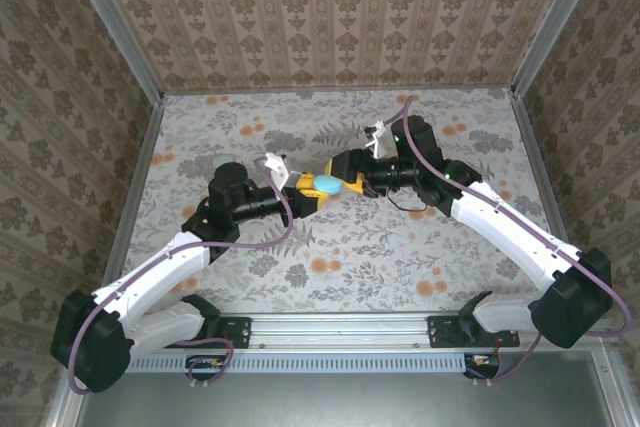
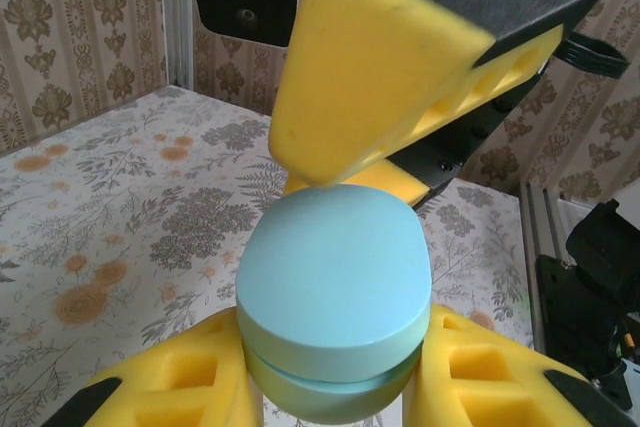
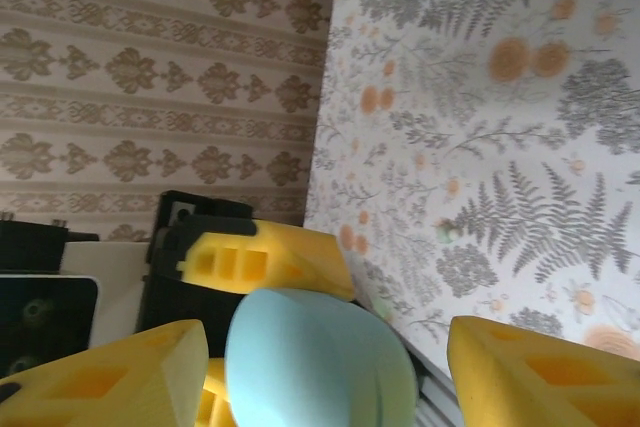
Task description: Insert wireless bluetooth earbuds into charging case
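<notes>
The left pincer [image 2: 335, 372] is clenched on the teal-blue charging case [image 2: 335, 287], held over the middle of the floral surface [image 1: 400, 247]. The right pincer [image 3: 325, 342] stands released, its yellow fingers [image 3: 530, 372] spread either side of the case.

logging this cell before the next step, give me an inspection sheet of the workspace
surface: floral-print tablecloth, grey ferns and orange blooms, flat
job's things: smooth teal-blue oval charging case, shut, held off the cloth between both grippers; tiny greenish rounded speck on the cloth, maybe an earbud, too small to tell
clutter: pale mint-green rounded piece beside the left arm
grippers: left gripper clamps the case; right gripper open around it
cables: purple cable looped along each arm
surroundings: patterned wallpaper walls, metal frame posts
</notes>
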Robot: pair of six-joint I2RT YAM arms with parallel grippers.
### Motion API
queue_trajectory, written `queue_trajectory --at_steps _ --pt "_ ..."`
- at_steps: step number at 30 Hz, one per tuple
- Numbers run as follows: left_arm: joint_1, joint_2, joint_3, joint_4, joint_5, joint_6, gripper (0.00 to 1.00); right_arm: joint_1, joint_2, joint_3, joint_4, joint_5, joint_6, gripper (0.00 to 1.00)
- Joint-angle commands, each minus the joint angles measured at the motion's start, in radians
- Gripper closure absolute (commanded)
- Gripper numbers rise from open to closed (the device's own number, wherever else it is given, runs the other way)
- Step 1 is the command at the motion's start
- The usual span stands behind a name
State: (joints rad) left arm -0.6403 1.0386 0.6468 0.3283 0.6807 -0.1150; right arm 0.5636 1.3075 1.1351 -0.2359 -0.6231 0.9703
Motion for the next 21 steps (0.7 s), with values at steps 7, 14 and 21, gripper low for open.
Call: queue_trajectory --at_steps 7,14,21 --pt "-0.002 0.026 0.036 0.071 -0.011 -0.060 1.00 0.028 0.053 -0.015 0.152 -0.094 0.097 0.41" --pt "-0.002 0.029 0.036 0.050 -0.022 -0.057 0.98 0.028 0.064 -0.032 0.224 -0.104 0.152 0.69" --pt "-0.002 0.022 0.042 0.009 -0.032 -0.049 0.70 0.024 0.076 -0.049 0.283 -0.097 0.199 0.75"
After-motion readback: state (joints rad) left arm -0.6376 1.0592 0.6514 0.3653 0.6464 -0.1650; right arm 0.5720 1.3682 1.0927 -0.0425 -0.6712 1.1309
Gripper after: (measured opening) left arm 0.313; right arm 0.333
